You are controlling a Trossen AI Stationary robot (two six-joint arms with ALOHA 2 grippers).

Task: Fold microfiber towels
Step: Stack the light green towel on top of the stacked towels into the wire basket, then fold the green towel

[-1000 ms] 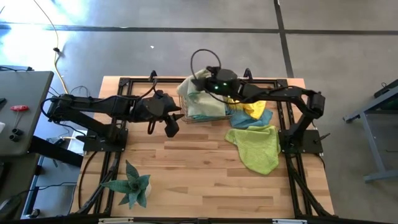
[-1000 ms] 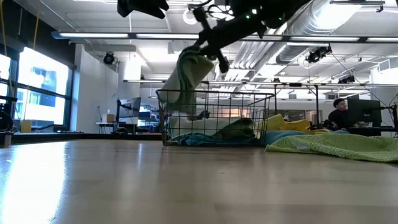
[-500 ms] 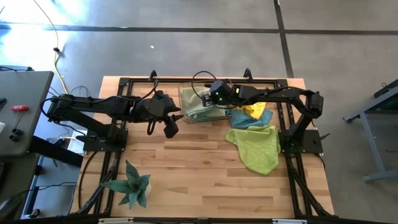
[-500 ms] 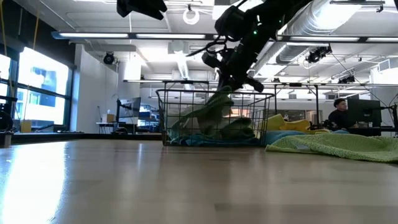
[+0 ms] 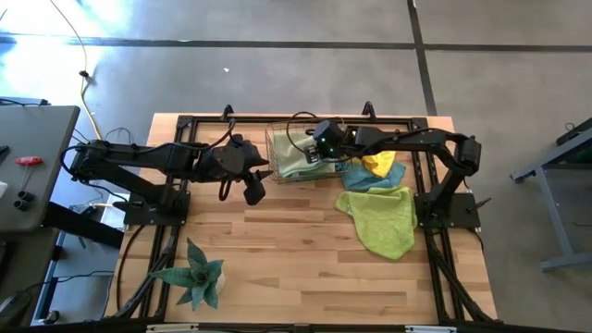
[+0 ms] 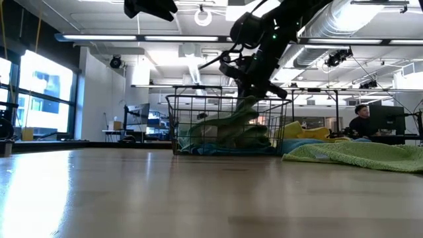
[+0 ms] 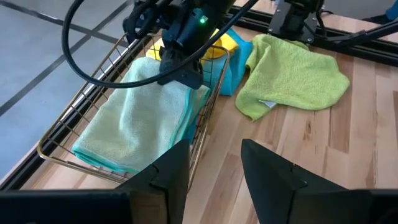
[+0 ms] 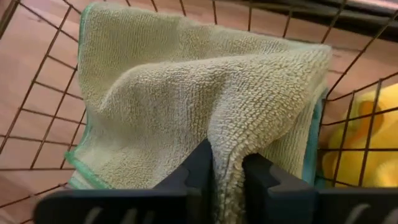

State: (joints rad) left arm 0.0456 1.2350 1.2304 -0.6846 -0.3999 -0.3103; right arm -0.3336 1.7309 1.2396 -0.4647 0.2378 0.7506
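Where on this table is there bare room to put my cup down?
Bare wood lies between the plant and the lime green towel. It is crowded at the far edge: wire basket, piled towels and both arms.

Bright, even indoor light, mostly sharp.
Lit by ceiling strip lights (image 6: 132, 38); glare from windows (image 6: 39, 99); blurred near tabletop (image 6: 198, 198).

My right gripper (image 8: 227, 171) reaches down, fingers pinched narrow on cloth; left gripper (image 7: 214, 168) hovers mid-table, fingers parted.
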